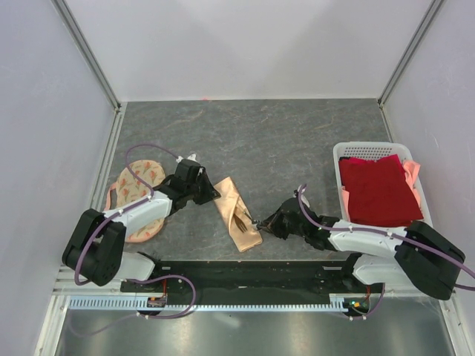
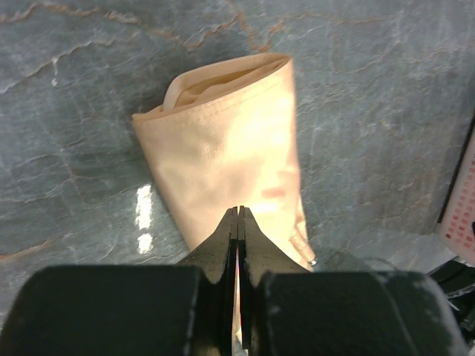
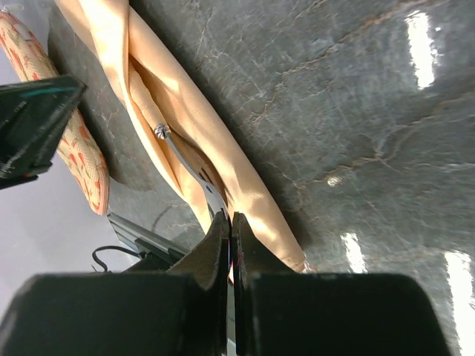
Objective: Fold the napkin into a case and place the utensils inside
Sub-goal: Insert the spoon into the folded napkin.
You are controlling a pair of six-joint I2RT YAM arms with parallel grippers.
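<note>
grey marbled worktop (image 1: 297, 141), walled on three sides, bare across its far half. peach cloth case (image 1: 236, 215) lies near centre. left fingers (image 2: 226, 241) pressed together over one end; right fingers (image 3: 215, 245) pressed together at a slim silver utensil (image 3: 182, 156), its near end hidden behind them.

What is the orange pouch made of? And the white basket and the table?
The pouch looks like soft woven cloth, slightly shiny: fine weave and folds show. The basket looks like white plastic, with lattice holes. The table looks like grey stone, veined and glossy, though it may be only a printed surface.
</note>
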